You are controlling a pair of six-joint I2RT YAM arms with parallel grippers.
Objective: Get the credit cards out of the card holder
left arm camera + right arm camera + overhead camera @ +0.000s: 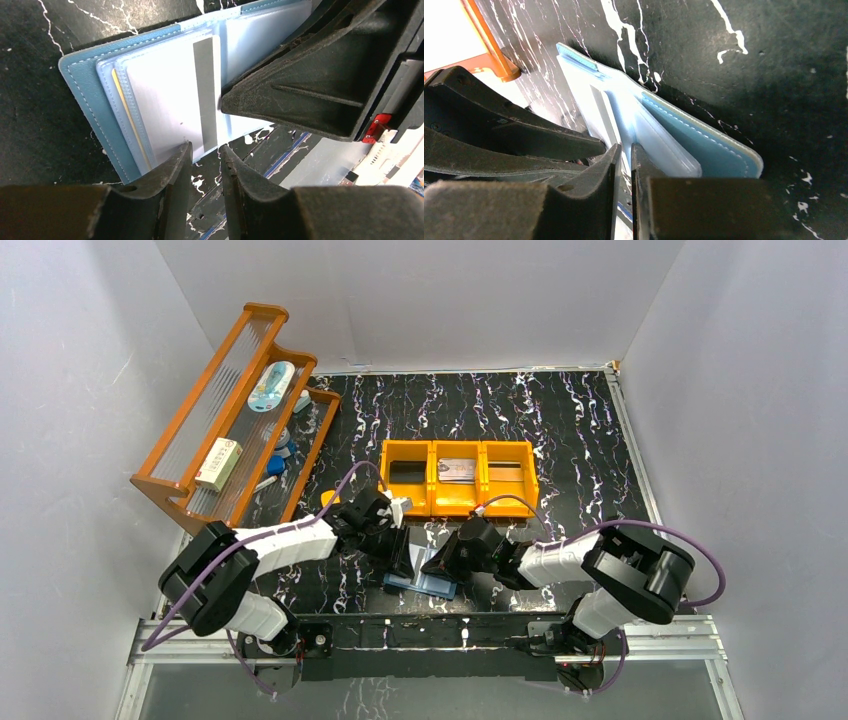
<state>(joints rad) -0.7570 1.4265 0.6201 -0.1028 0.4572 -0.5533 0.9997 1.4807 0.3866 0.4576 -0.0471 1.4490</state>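
Observation:
The card holder (420, 585), a teal-blue wallet, lies open near the table's front edge between both grippers. In the left wrist view its pale inside (85, 100) holds a whitish credit card (170, 95) with a dark stripe. A yellow card edge (131, 120) is tucked behind it. My left gripper (206, 150) straddles the striped card's near edge, jaws narrowly open with table showing between them. My right gripper (625, 149) is at the holder's fold (709, 145), jaws down to a thin slit around a pale leaf. I cannot tell whether it is pinched.
An orange three-compartment bin (460, 502) stands behind the grippers, with a greyish flat thing in its middle section. A wooden rack (225, 410) with small items leans at the left. A metal rail (430, 625) runs along the front edge.

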